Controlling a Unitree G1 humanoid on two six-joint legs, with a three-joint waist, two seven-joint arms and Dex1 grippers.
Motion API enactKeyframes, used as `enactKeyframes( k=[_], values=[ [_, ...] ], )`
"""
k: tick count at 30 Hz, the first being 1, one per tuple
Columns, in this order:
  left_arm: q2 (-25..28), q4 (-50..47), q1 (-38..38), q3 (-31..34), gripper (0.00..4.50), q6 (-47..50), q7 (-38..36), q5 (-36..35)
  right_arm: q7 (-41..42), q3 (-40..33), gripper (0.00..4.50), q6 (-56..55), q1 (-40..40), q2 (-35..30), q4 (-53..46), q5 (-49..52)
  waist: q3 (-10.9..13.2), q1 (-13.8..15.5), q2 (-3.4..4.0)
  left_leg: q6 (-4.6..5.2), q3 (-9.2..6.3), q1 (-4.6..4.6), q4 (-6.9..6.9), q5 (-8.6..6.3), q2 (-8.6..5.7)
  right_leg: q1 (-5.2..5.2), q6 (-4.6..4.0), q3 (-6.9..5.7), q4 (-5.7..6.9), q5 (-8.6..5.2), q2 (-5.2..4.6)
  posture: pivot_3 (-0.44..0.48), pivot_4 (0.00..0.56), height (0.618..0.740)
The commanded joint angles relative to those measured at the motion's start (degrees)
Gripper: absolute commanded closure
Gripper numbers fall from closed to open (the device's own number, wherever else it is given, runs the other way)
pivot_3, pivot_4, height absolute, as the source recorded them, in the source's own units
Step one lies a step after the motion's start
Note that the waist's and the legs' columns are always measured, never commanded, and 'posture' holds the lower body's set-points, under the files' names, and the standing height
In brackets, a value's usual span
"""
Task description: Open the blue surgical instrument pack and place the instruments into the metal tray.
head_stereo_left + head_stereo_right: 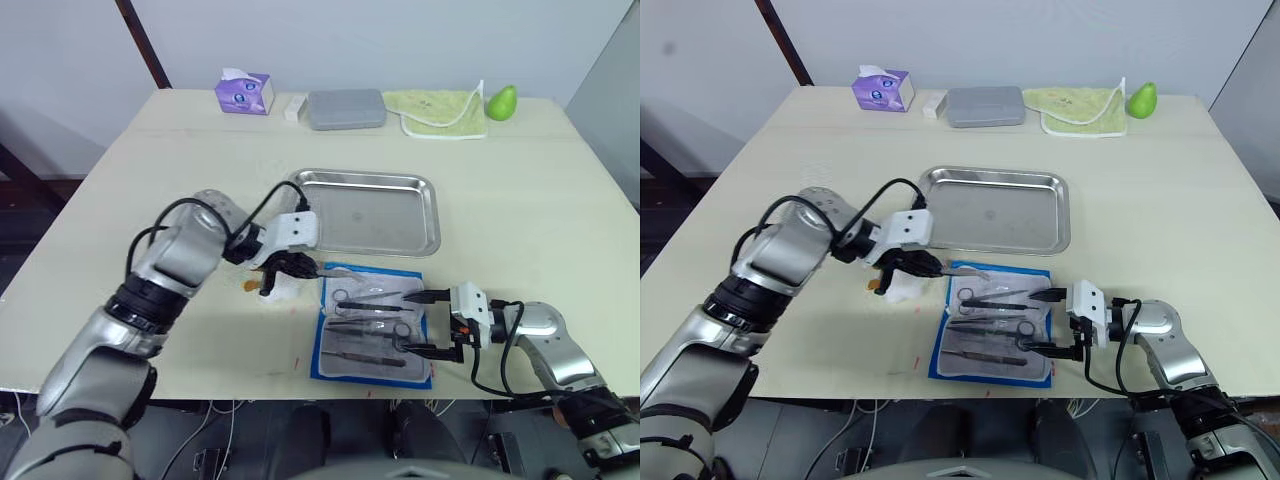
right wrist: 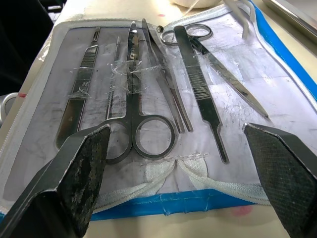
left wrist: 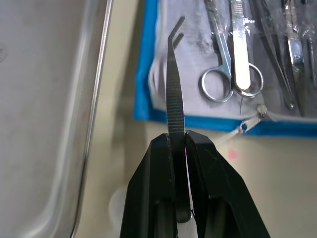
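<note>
The left gripper [image 3: 179,144] pinches thin curved silvery tweezers [image 3: 174,94] above the opened blue surgical instrument pack [image 1: 372,330] (near the tabletop's front edge); the right gripper [image 1: 428,323] gapes wide, empty, beside the pack's right edge.

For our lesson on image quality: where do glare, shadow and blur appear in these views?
Left eye view: the metal tray shows soft sheen, and the left gripper casts a shadow on the table. Right wrist view: plastic over the instruments glints; the near jaws look sharp. Left wrist view: the held tweezers are sharp.
</note>
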Motion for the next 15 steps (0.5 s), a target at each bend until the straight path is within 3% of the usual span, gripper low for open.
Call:
enactKeyframes(
  k=[1, 4, 8, 12, 15],
  values=[
    [0.84, -5.36, 2.16, 8.65, 4.43, 4.48, 1.92, -6.65, 0.03, 2.20, 0.00, 1.85, 2.00, -0.90, 2.98, -3.34, 0.00, 0.03, -0.01, 0.00, 0.00, 0.00, 0.00, 0.00, 0.00, 0.00, 0.00, -0.01, 0.00, 0.00, 0.00, 0.000, 0.150, 0.740],
    [0.83, -9.30, 5.32, 14.72, 4.43, 10.38, 5.30, -11.43, 0.21, 2.11, 0.00, 1.86, 2.08, -1.01, 2.89, -3.12, 0.04, -0.02, 0.02, 0.00, -0.04, -0.04, 0.01, 0.00, 0.05, -0.01, 0.01, -0.03, -0.01, 0.00, -0.02, 0.000, 0.150, 0.740],
    [-0.09, -12.86, 7.77, 17.95, 4.43, 16.74, 11.13, -14.05, 0.43, 2.05, 0.00, 1.88, 2.11, -1.13, 2.91, -2.99, 0.04, 0.02, 0.03, 0.00, -0.08, -0.02, 0.00, 0.00, 0.03, 0.00, 0.00, -0.06, 0.00, 0.00, -0.02, 0.000, 0.150, 0.740],
    [-10.64, -14.91, 7.44, 22.86, 4.43, 28.60, 29.67, -13.43, 0.99, 1.61, 0.00, 2.17, 1.90, -1.53, 2.89, -2.52, 0.07, 0.38, 0.03, 0.00, -0.13, -0.03, 0.02, 0.00, 0.03, 0.04, 0.03, -0.09, -0.02, 0.01, -0.07, 0.000, 0.150, 0.740],
    [-16.90, -15.98, 5.94, 23.13, 4.43, 32.15, 41.18, -9.95, 1.23, 1.30, 0.00, 2.38, 1.98, -1.83, 2.69, -2.27, 0.13, 0.27, -0.08, 0.00, -0.20, -0.09, 0.06, 0.00, -0.03, 0.05, 0.05, -0.14, -0.01, 0.01, -0.08, 0.000, 0.150, 0.740]
  ],
)
